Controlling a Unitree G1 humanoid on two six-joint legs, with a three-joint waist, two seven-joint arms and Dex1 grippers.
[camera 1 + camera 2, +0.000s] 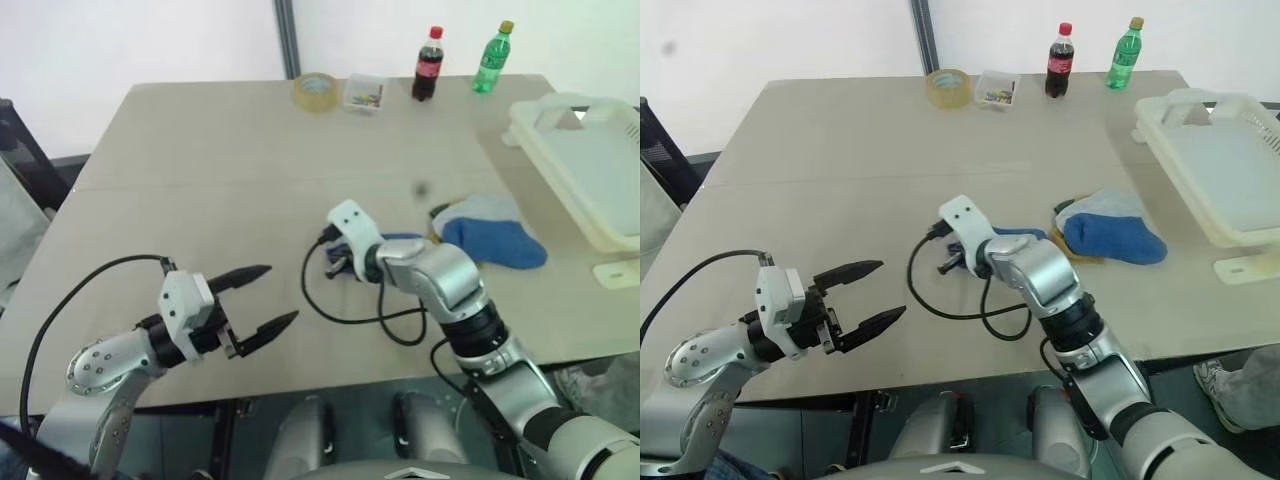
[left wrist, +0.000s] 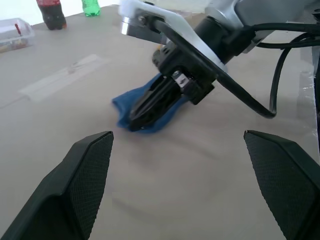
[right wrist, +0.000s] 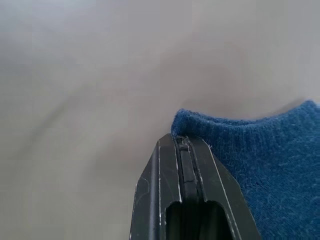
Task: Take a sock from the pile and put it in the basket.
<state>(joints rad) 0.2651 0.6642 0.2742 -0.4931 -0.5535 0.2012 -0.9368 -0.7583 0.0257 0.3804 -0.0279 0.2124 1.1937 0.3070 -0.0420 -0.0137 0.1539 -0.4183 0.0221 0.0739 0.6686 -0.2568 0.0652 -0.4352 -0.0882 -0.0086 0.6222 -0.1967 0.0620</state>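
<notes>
My right gripper [image 2: 137, 117] is shut low over the middle of the table, its tips pinching the cuff edge of a royal blue sock [image 3: 265, 165]. That sock [image 2: 150, 100] trails behind the fingers toward the pile [image 1: 490, 238], a heap of blue, light grey and mustard socks to the right. The cream-white basket [image 1: 590, 165] stands at the table's far right. My left gripper [image 1: 282, 294] hovers open near the front left, pointing toward the right gripper, with nothing between its fingers.
Along the table's back edge stand a tape roll [image 1: 315, 92], a small clear box [image 1: 363, 92], a cola bottle [image 1: 429, 65] and a green bottle [image 1: 492, 58]. A black cable [image 1: 350, 315] loops above the table from my right wrist.
</notes>
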